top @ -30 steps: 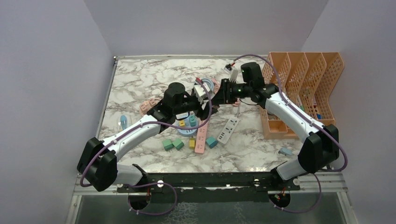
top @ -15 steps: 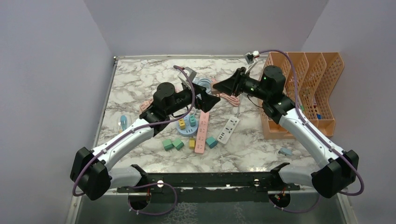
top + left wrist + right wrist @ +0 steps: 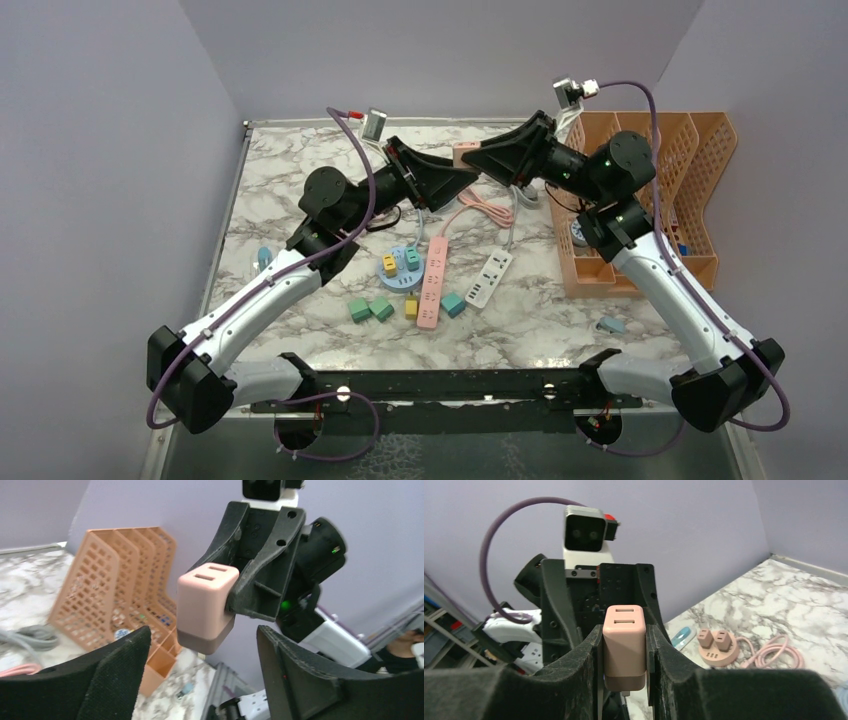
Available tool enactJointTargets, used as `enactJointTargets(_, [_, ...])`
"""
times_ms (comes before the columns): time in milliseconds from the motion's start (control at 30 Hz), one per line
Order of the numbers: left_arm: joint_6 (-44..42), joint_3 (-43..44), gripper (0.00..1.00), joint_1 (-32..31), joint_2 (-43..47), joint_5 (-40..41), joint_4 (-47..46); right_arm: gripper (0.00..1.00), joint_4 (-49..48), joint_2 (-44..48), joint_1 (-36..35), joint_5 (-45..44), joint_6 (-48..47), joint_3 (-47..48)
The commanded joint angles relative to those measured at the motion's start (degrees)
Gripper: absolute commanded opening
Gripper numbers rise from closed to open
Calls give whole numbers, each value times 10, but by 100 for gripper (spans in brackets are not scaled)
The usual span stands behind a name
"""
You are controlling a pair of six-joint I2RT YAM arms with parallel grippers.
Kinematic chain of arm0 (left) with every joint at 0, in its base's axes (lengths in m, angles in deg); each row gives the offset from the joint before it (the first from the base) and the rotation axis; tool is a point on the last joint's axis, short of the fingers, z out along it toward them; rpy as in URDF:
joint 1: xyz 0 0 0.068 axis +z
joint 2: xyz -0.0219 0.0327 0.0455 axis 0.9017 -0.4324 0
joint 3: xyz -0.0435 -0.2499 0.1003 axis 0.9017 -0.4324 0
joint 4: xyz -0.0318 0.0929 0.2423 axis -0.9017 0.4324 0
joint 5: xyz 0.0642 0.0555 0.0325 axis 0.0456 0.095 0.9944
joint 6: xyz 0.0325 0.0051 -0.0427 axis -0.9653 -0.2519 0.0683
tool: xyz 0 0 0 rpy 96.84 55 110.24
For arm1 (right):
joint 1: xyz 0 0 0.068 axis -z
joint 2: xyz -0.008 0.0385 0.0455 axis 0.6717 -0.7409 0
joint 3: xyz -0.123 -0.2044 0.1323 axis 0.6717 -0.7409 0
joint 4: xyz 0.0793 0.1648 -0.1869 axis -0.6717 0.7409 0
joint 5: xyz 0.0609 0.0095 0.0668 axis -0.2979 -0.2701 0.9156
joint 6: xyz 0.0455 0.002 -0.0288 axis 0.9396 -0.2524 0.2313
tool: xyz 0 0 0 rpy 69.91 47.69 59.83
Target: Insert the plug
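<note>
My right gripper (image 3: 480, 160) is raised above the back of the table and shut on a pink plug block (image 3: 465, 152). In the right wrist view the plug block (image 3: 624, 652) sits upright between both pads (image 3: 594, 650), two slots on top and a metal prong below. My left gripper (image 3: 458, 180) is open and faces it tip to tip. In the left wrist view the plug block (image 3: 206, 605) hangs just beyond my open left gripper (image 3: 204, 630) without touching it. A pink power strip (image 3: 432, 282) lies on the table below.
A white power strip (image 3: 488, 278), a round blue socket (image 3: 400, 268) and loose teal cubes (image 3: 370, 308) lie mid-table. A pink cable (image 3: 487, 210) runs to a round pink socket (image 3: 718, 647) with two plugs in it. An orange file rack (image 3: 650, 190) stands at the right.
Both arms have lifted from low over the table's middle. Their grippers now meet high near the back, the right one holding the pink plug block.
</note>
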Motion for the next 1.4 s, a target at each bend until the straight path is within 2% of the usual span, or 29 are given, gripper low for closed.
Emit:
enactJointTargets(0, [82, 5, 65, 0, 2, -24, -73, 9, -66, 0, 2, 71, 46, 21])
enactJointTargets(167, [91, -3, 49, 0, -3, -39, -116, 9, -73, -2, 2, 97, 69, 36])
enactJointTargets(367, [67, -8, 19, 0, -3, -53, -127, 10, -55, 4, 2, 105, 61, 32])
enactJointTargets(400, [61, -7, 14, 0, -3, -56, -127, 12, -50, 5, 2, 105, 58, 30])
enactJointTargets(500, [25, -8, 0, 0, -1, -73, -126, 29, -3, 10, 2, 99, 15, 38])
enactJointTargets(600, [-33, -14, 0, 0, 3, -109, -125, 46, 65, 19, 2, 93, -54, 49])
enactJointTargets(700, [-101, -16, 0, 3, 5, -155, -104, 53, 109, 36, 2, 80, -93, 45])
enactJointTargets(767, [-145, -8, 0, 5, 3, -185, -74, 55, 137, 41, 2, 94, -120, 51])
enactJointTargets(933, [-274, 23, 0, 10, -5, -281, 11, 56, 291, 38, 2, 118, -246, 103])
enactJointTargets(1067, [-377, 64, 0, 11, -15, -308, 106, 53, 410, 34, 2, 151, -361, 147])
enactJointTargets(1200, [-492, 118, 0, 12, -30, -292, 256, 53, 447, 43, 2, 174, -424, 144])
enactJointTargets(1367, [-577, 156, 0, 12, -42, -295, 350, 53, 480, 35, 1, 167, -471, 151])
